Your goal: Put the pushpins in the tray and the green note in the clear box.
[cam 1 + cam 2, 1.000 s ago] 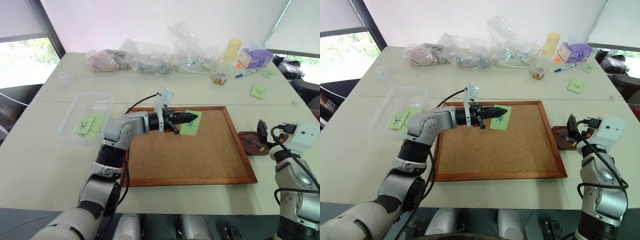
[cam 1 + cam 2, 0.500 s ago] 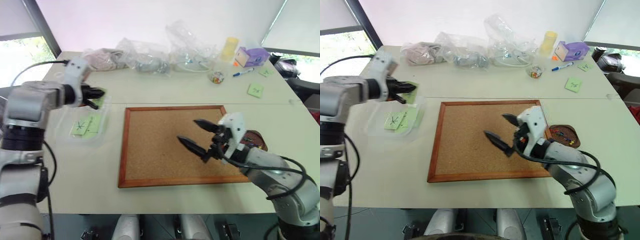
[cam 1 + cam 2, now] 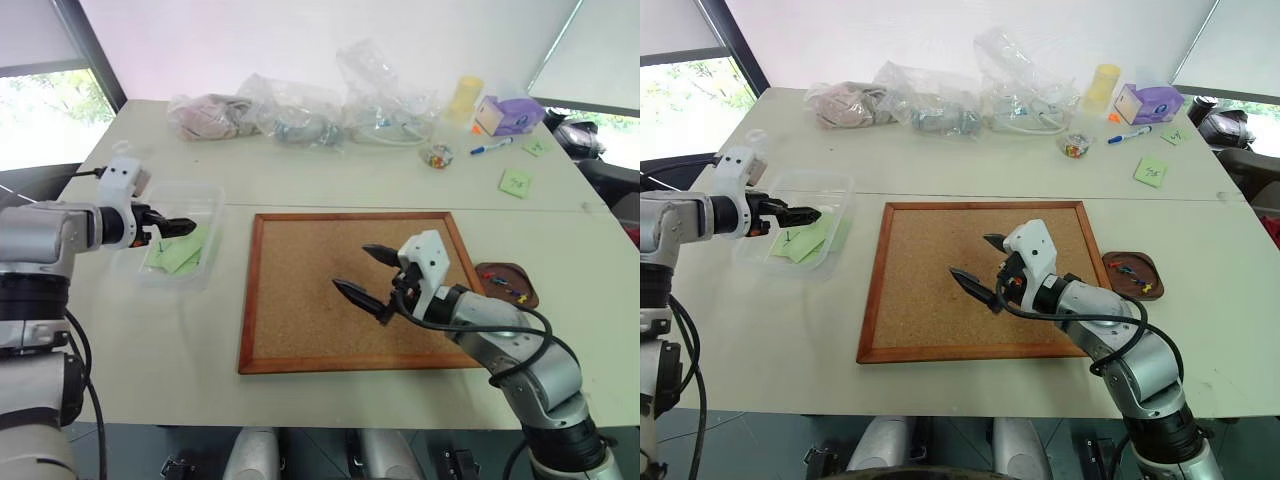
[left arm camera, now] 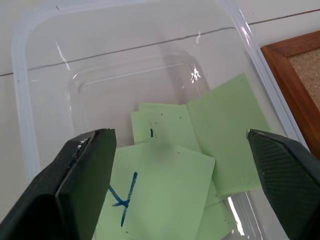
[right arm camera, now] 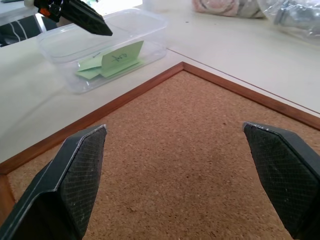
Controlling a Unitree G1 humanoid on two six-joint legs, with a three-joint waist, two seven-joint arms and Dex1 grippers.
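Note:
The clear box point(image 3: 200, 196) stands left of the corkboard. My left gripper point(image 3: 178, 224) hangs just over it, open, with nothing between its fingers point(image 4: 85, 170). Inside lie light green notes point(image 4: 220, 135), one marked with a blue X point(image 4: 125, 197). The green note point(image 5: 120, 56) with a dark squiggle rests tilted on top of them. My right gripper point(image 3: 366, 272) hovers open over the middle of the corkboard point(image 3: 300, 300). The tray point(image 3: 522, 279), a small dark brown dish, sits off the board's right edge with the pushpins point(image 3: 504, 289) in it.
Clear plastic bags point(image 3: 300, 110) line the table's far side. Beside them stand a yellow container point(image 3: 465, 97), a purple box point(image 3: 510, 113), a small cup of coloured pins point(image 3: 437, 157) and a blue pen point(image 3: 492, 146). Two more green notes point(image 3: 517, 182) lie far right.
My left arm swung left from the corkboard to the clear box with the green note, then opened and let it go. My right arm swung from the tray to over the board.

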